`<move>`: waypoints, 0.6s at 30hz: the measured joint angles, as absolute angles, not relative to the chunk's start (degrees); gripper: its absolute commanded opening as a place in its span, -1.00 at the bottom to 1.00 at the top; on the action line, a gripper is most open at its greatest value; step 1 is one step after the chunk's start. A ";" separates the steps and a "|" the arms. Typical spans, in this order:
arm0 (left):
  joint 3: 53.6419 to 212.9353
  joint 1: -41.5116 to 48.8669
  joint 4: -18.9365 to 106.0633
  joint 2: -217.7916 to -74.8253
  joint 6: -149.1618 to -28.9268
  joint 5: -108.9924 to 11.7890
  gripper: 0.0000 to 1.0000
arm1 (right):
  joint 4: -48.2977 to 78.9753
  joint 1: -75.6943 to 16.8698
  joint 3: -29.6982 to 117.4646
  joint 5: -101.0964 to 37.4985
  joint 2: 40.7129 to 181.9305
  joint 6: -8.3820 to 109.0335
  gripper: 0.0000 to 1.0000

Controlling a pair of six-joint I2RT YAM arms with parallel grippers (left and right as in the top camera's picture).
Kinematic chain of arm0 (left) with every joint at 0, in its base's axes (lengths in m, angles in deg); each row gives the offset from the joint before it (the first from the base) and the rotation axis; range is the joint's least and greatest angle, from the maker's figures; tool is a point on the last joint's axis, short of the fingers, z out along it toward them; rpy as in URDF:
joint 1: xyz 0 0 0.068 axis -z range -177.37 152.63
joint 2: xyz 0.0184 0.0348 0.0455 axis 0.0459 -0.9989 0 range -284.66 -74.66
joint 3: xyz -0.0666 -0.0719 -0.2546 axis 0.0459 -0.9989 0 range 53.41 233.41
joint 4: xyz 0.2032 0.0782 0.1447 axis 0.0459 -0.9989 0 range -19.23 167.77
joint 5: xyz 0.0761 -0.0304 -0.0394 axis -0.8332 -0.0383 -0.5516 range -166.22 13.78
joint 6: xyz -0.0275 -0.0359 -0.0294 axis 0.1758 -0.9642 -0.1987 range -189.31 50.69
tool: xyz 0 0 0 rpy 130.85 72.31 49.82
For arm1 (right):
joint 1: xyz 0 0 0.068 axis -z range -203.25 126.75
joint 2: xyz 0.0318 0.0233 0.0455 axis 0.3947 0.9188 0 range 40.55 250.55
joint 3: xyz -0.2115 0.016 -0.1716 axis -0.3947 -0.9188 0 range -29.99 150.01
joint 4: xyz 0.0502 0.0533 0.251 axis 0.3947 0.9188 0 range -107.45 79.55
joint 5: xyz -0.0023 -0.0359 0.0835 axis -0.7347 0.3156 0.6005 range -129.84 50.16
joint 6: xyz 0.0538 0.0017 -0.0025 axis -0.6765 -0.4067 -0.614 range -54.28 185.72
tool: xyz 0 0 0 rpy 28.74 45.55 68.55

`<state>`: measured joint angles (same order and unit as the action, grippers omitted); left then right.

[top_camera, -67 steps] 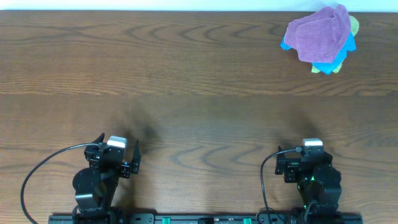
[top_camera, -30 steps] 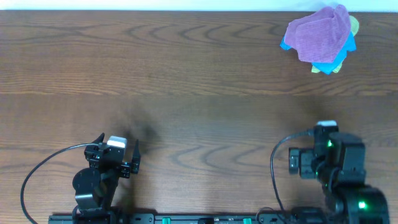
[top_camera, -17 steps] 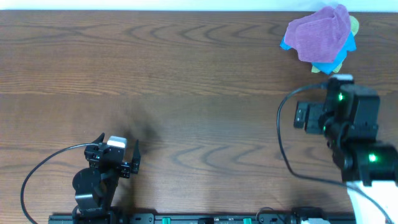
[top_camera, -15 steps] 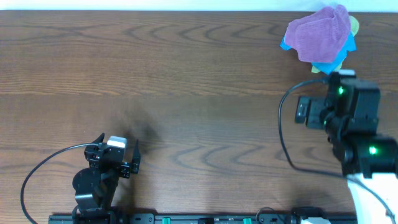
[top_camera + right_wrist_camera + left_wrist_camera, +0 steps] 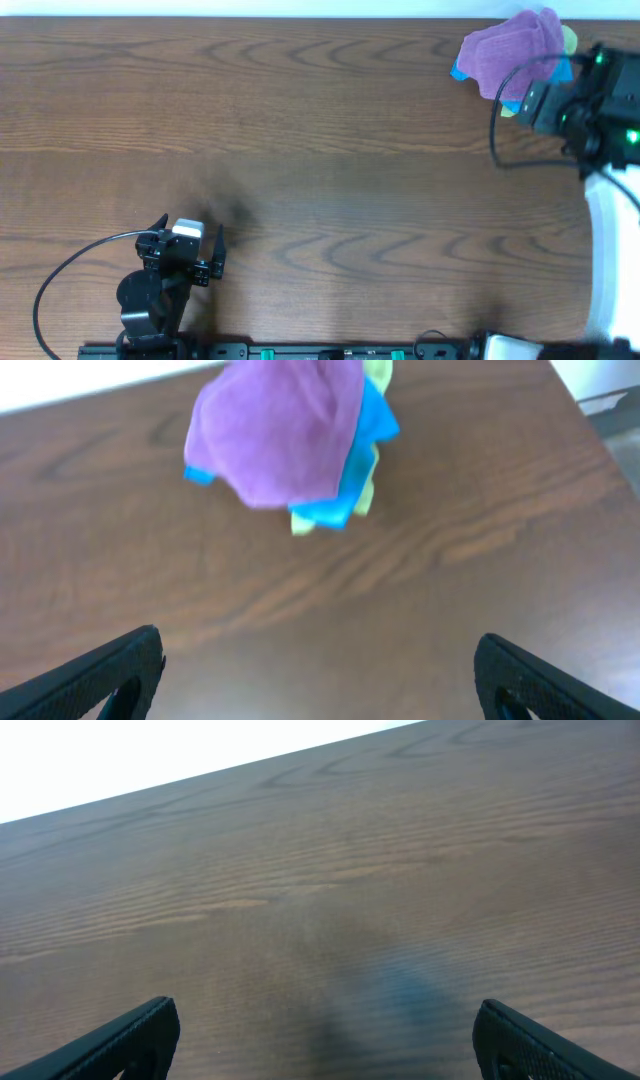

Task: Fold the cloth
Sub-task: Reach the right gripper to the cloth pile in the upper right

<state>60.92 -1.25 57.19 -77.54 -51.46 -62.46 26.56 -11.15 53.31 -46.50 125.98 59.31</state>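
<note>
The purple cloth (image 5: 505, 55) lies crumpled on top of a small pile at the table's far right corner. In the right wrist view it (image 5: 280, 430) sits ahead of the fingers, apart from them. My right gripper (image 5: 320, 655) is open and empty, hovering over bare table just short of the pile; in the overhead view its body (image 5: 575, 100) covers the pile's right side. My left gripper (image 5: 190, 226) is open and empty at the near left, and its wrist view (image 5: 325, 1020) shows only bare wood.
Under the purple cloth lie a bright blue cloth (image 5: 355, 475) and a yellow-green cloth (image 5: 378, 372). The table's right edge (image 5: 590, 405) runs close beside the pile. The table's far edge (image 5: 300, 17) is just behind it.
My right arm has swung from its near-right rest position out to the far right corner, up to the cloth pile. The left arm and the cloths have not moved.
</note>
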 measured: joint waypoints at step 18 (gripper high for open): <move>60.92 -1.27 57.19 -77.54 -51.46 -62.46 0.90 | -0.67 -10.41 58.30 -44.33 145.28 64.66 0.99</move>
<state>60.92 -1.27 57.19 -77.54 -51.46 -62.46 -0.67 -10.41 58.30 -44.33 145.28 64.66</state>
